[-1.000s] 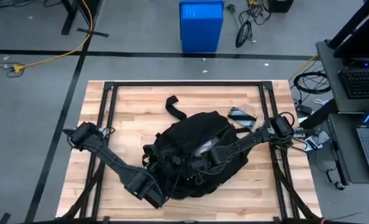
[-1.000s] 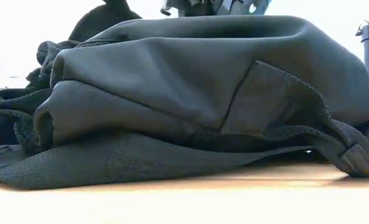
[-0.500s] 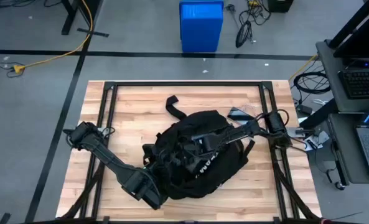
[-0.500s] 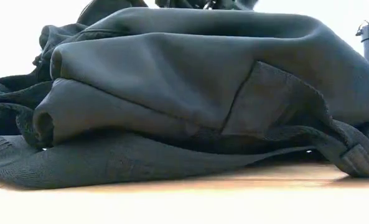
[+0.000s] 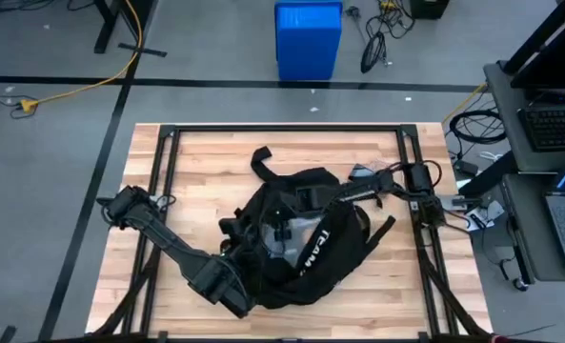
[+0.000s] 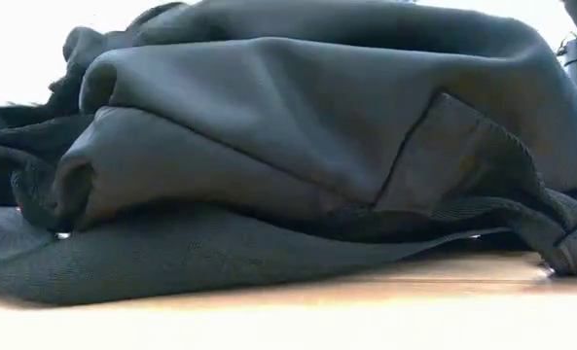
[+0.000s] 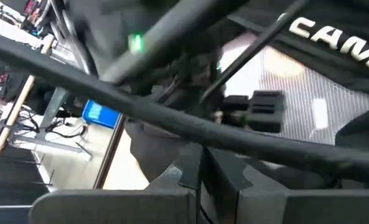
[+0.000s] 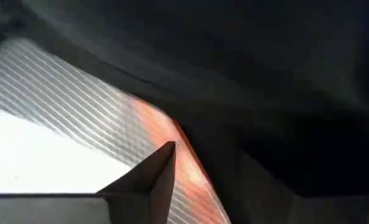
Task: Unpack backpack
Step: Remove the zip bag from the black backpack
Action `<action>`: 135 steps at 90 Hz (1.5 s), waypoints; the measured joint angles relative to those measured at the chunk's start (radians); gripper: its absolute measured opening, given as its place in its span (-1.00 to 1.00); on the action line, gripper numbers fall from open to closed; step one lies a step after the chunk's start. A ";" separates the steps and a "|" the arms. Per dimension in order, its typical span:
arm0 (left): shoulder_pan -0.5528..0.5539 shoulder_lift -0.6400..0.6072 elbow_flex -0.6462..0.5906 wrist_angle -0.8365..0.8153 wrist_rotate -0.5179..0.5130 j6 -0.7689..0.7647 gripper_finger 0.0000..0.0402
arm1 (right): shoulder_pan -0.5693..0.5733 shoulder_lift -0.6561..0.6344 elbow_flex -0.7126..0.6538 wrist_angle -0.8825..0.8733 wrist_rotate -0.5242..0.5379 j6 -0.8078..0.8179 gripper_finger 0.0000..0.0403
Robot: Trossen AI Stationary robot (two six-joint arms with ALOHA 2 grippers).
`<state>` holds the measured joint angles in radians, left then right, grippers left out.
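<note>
— Backpack (image 5: 306,243): where is it?
— It lies in the middle of the wooden table (image 5: 206,157), with its top open and something silvery showing inside.
— And the arms?
— The right gripper (image 5: 284,227) reaches into the opening. The left gripper (image 5: 234,295) sits at the bag's near left edge. I cannot tell whether either one is open or closed.
</note>
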<state>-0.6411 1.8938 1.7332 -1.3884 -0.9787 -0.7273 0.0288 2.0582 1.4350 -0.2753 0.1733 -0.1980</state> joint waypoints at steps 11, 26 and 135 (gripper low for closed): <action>-0.002 0.000 0.000 -0.001 0.000 0.001 -0.96 | -0.036 0.000 0.000 -0.005 -0.036 -0.020 -0.12; 0.001 0.000 0.000 -0.002 0.000 0.001 -0.96 | -0.085 0.031 0.000 -0.016 -0.145 -0.015 0.01; 0.013 0.001 -0.026 -0.006 0.007 0.000 -0.96 | -0.048 -0.018 -0.001 -0.199 -0.210 -0.030 0.07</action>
<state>-0.6285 1.8950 1.7073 -1.3941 -0.9718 -0.7269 -0.0188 2.0403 1.4342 -0.4739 -0.0368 -0.2280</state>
